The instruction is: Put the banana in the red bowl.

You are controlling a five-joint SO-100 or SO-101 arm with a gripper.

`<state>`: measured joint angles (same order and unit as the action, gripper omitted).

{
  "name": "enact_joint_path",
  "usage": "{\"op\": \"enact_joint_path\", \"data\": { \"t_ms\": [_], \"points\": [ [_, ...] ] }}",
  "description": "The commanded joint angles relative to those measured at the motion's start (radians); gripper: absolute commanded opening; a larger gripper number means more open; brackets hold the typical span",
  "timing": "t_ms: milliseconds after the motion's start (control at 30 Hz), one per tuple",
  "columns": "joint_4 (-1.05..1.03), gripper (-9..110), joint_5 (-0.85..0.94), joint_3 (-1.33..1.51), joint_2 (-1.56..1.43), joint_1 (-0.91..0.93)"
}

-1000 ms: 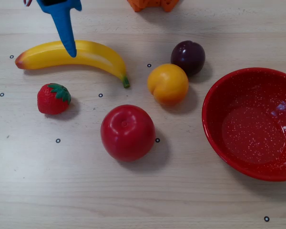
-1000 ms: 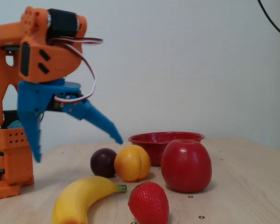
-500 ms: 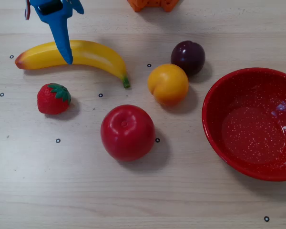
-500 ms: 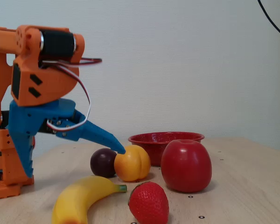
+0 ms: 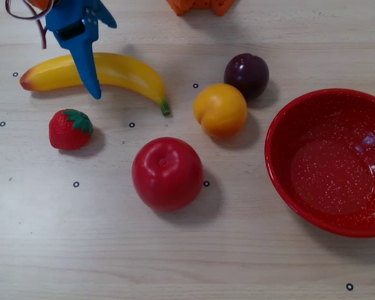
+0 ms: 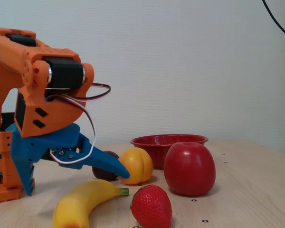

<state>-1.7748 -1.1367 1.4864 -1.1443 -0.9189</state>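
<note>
Claw (image 6: 76, 185) spread wide and empty, straddling the banana (image 5: 100, 72) near its middle: in the fixed view one finger stands behind the fruit, the other reaches forward over it. The banana lies flat on the tabletop (image 5: 187, 250), long axis running left to right in the overhead view, well apart from the bowl (image 5: 331, 159) at right. Against the earlier frames, the claw has dropped lower; the banana has not shifted.

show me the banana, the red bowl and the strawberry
banana (image 5: 128, 72), overhead view, yellow body right of the blue finger
red bowl (image 5: 287, 187), overhead view, left inner wall
strawberry (image 5: 67, 131), overhead view, red flesh
</note>
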Motion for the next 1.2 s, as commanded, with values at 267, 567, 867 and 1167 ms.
{"op": "enact_joint_path", "data": {
  "t_ms": [267, 567, 867, 1167],
  "points": [
    [0.077, 73, 0.032, -0.103, 0.026, 0.015],
    [0.137, 72, 0.026, -0.095, 0.048, 0.028],
    [0.206, 72, 0.034, -0.048, 0.049, 0.04],
    [0.23, 72, 0.037, -0.014, 0.041, 0.054]
  ]
}}
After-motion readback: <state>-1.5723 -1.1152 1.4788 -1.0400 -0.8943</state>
